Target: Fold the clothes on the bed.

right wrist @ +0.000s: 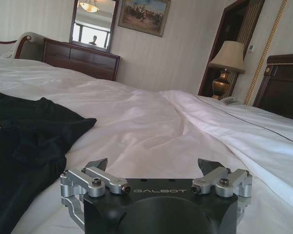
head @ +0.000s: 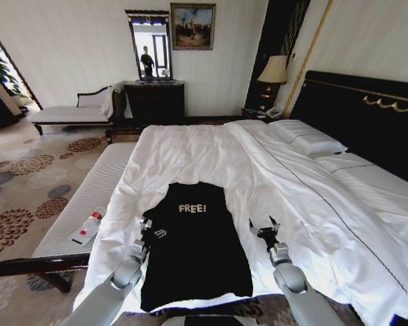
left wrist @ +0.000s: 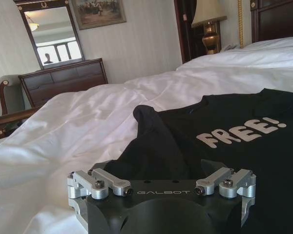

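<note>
Grippers flanked the T-shirt [head: 194, 244] on the bed [head: 306, 197], left gripper [head: 147, 227] and right gripper [head: 266, 228] both spread, apparently lining up a fold.

Head view: high, from the bed's [head: 211, 146] long side, angled down across its width toward the far wall; both arms enter at bottom
Left wrist view: low over the duvet, close behind left gripper [left wrist: 161, 170], facing the T-shirt [left wrist: 234, 146] and far wall
Right wrist view: low, close behind right gripper [right wrist: 154, 168], facing across bare duvet
Shared: mirror [head: 149, 46], painting [head: 192, 26], lamp [head: 274, 70], dresser [head: 154, 100], black shirt
</note>
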Robot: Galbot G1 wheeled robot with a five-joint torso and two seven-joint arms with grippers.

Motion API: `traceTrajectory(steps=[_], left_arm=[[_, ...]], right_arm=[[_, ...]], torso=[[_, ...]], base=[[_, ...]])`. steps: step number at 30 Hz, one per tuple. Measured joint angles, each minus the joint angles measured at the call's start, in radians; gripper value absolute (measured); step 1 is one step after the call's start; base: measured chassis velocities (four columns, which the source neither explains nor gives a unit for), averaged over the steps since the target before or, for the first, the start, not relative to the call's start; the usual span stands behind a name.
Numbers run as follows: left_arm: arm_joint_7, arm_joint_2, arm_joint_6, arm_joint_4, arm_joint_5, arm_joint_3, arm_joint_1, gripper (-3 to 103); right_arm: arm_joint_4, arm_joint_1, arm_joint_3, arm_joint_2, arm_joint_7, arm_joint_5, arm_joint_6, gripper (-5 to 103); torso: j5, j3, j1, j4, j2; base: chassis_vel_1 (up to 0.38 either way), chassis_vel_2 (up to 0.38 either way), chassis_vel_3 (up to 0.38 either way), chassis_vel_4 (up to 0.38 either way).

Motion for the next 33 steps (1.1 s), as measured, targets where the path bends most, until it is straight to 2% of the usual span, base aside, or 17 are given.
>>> traceTrajectory(steps=[10,21,22,26,28,31,32,33], left_arm=[[0.002,-0.01,0.01,0.064,0.001,0.054,-0.057,100],[0.0,-0.02,0.011,0.098,-0.001,0.063,-0.071,100],[0.0,-0.022,0.01,0.1,-0.001,0.062,-0.071,102],[-0.012,-0.038,0.003,0.122,0.001,0.059,-0.081,85],[-0.017,-0.044,0.0,0.132,0.005,0.059,-0.088,85],[-0.024,-0.052,-0.005,0.148,0.01,0.064,-0.103,68],[-0.024,-0.052,-0.005,0.148,0.01,0.064,-0.103,68],[-0.025,-0.053,-0.006,0.151,0.01,0.067,-0.106,63]], right_arm=[[-0.001,0.009,-0.004,-0.007,0.001,0.022,-0.002,100],[-0.001,0.011,-0.002,-0.007,0.003,0.033,-0.005,100],[-0.001,0.011,-0.001,-0.008,0.003,0.034,-0.005,100],[0.0,0.011,-0.001,-0.011,0.003,0.038,-0.006,100],[0.003,0.011,0.0,-0.015,0.003,0.039,-0.006,100],[0.008,0.007,0.006,-0.025,0.005,0.043,-0.008,100],[0.008,0.007,0.006,-0.025,0.005,0.043,-0.008,100],[0.01,0.006,0.009,-0.029,0.005,0.045,-0.008,100]], torso=[[-0.0001,0.0,0.0,0.0,0.0],[-0.0001,0.0,0.0,0.0001,0.0],[-0.0001,0.0,0.0,0.0001,0.0],[-0.0001,0.0,0.0,0.0001,0.0],[-0.0001,0.0,0.0,0.0001,0.0],[-0.0001,0.0,0.0,0.0001,0.0],[-0.0001,0.0,0.0,0.0001,0.0],[-0.0001,0.0,0.0,0.0001,0.0]], base=[[0.0,0.0,0.0,0.0],[0.0,0.0,0.0,0.0],[0.0,0.0,0.0,0.0],[0.0,0.0,0.0,0.0],[0.0,0.0,0.0,0.0],[0.0,0.0,0.0,0.0],[0.0,0.0,0.0,0.0],[0.0,0.0,0.0,0.0]])
